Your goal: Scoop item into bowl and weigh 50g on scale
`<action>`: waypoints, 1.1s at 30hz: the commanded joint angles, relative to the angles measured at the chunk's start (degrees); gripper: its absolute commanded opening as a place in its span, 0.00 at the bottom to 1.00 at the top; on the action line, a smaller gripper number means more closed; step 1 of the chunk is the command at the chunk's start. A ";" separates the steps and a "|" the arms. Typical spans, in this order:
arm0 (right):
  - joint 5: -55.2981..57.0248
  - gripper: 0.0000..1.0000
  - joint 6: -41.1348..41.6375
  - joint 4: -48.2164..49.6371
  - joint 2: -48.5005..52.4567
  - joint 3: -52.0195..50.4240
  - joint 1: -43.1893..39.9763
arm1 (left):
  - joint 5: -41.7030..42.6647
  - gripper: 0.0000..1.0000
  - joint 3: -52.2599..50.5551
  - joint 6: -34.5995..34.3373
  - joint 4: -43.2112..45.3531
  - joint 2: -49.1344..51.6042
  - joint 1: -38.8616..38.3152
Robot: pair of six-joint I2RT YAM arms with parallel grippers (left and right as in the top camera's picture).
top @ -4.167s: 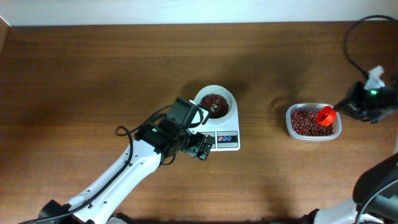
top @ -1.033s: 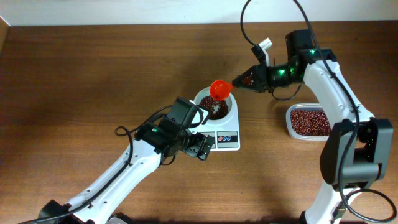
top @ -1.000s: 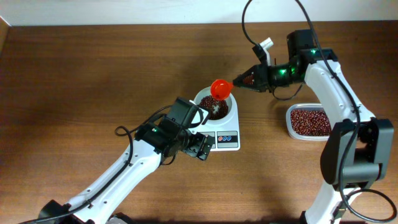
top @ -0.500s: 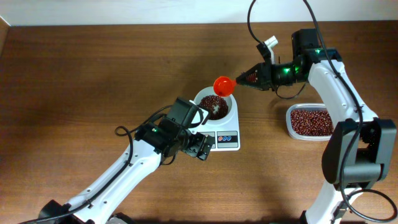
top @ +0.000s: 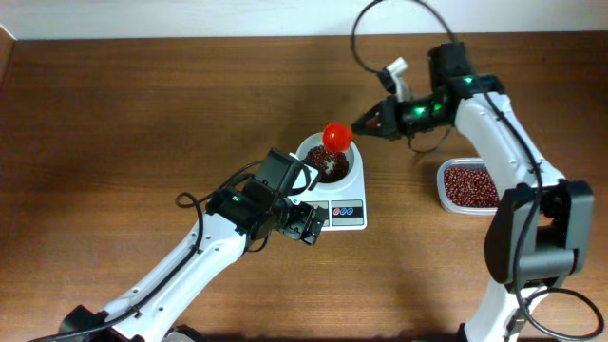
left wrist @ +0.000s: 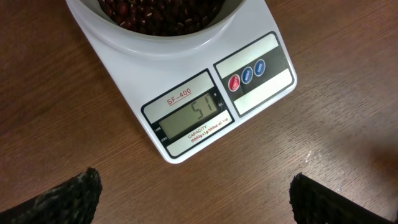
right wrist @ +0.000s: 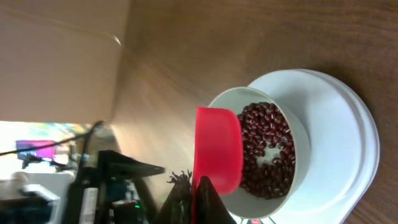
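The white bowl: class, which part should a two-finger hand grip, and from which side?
Probably the rim, from above, one finger inside and one outside, away from the red scoop. The bowl stands upright, its smooth round wall gives little side purchase, and the beans sit below the rim.

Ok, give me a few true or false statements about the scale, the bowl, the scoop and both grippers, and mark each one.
1. The white bowl on the scale holds reddish-brown beans. True.
2. The scale's display reads 35. False: the left wrist view shows 51.
3. The right gripper is shut on the red scoop. True.
4. The red scoop hangs over the clear plastic tub. False: it is over the bowl's rim; the tub sits apart, on the table.
5. The left gripper grips the bowl. False: it is open and empty, by the scale's front.
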 commanded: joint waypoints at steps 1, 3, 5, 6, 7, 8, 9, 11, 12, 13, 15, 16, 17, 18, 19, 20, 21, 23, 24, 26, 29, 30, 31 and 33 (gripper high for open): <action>8.24 0.04 -1.81 0.02 0.85 -0.02 2.51 | -0.24 0.99 -0.31 0.90 0.04 0.11 0.04; 11.96 0.04 -2.62 0.44 0.85 -0.02 3.50 | -0.24 0.99 -0.31 0.92 0.04 0.11 0.04; 13.90 0.04 -5.22 1.14 0.85 -0.02 4.31 | -0.24 0.99 -0.31 0.90 0.04 0.11 0.04; 17.99 0.04 -5.20 1.36 0.85 -0.02 5.03 | -0.24 0.99 -0.31 0.90 0.04 0.11 0.04; 22.34 0.04 -5.20 1.40 0.85 -0.02 5.70 | -0.24 0.99 -0.31 0.90 0.04 0.11 0.04; 25.42 0.04 -5.22 1.46 0.85 -0.02 6.27 | -0.24 0.99 -0.31 0.92 0.04 0.11 0.04; 29.94 0.04 -5.22 1.55 0.85 -0.02 7.61 | -0.24 0.99 -0.31 0.92 0.04 0.11 0.04; 33.70 0.04 -5.25 1.53 0.85 -0.02 9.25 | -0.24 0.99 -0.31 0.92 0.04 0.11 0.04; 35.56 0.04 -5.22 1.73 0.85 -0.02 10.32 | -0.24 0.99 -0.31 0.90 0.04 0.11 0.04; 37.35 0.04 -5.20 2.05 0.85 -0.02 11.17 | -0.24 0.99 -0.31 0.90 0.04 0.11 0.04; 37.90 0.04 -5.16 2.34 0.85 -0.02 12.28 | -0.24 0.99 -0.31 0.90 0.04 0.11 0.04; 37.83 0.04 -4.76 2.08 0.85 -0.02 12.83 | -0.24 0.99 -0.31 0.90 0.04 0.11 0.04; 37.11 0.04 -4.76 1.46 0.85 -0.02 13.14 | -0.24 0.99 -0.31 0.90 0.04 0.11 0.04; 36.54 0.04 -4.76 0.92 0.85 -0.02 13.35 | -0.24 0.99 -0.31 0.92 0.04 0.11 0.04; 35.58 0.04 -4.76 0.35 0.85 -0.02 13.60 | -0.24 0.99 -0.31 0.90 0.04 0.11 0.04; 33.68 0.04 -4.76 -0.17 0.85 -0.02 13.68 | -0.24 0.99 -0.31 0.90 0.04 0.11 0.04; 31.61 0.04 -4.76 -0.48 0.85 -0.02 13.68 | -0.24 0.99 -0.31 0.90 0.04 0.11 0.04; 28.15 0.04 -4.76 -0.61 0.85 -0.02 13.53 | -0.24 0.99 -0.31 0.90 0.04 0.11 0.04; 26.36 0.04 -4.72 -0.46 0.85 -0.02 13.51 | -0.24 0.99 -0.31 0.92 0.04 0.11 0.04; 23.58 0.04 -4.74 -0.61 0.85 -0.02 13.51 | -0.24 0.99 -0.31 0.90 0.04 0.11 0.04; 21.79 0.04 -4.31 -0.68 0.85 -0.02 13.46 | -0.24 0.99 -0.31 0.92 0.04 0.11 0.04; 21.29 0.04 -4.31 -0.68 0.85 -0.02 13.40 | -0.24 0.99 -0.31 0.90 0.04 0.11 0.04; 20.20 0.04 -4.28 -0.66 0.85 -0.02 13.16 | -0.24 0.99 -0.31 0.90 0.04 0.11 0.04; 16.50 0.04 -4.28 -0.66 0.85 -0.02 12.04 | -0.24 0.99 -0.31 0.90 0.04 0.11 0.04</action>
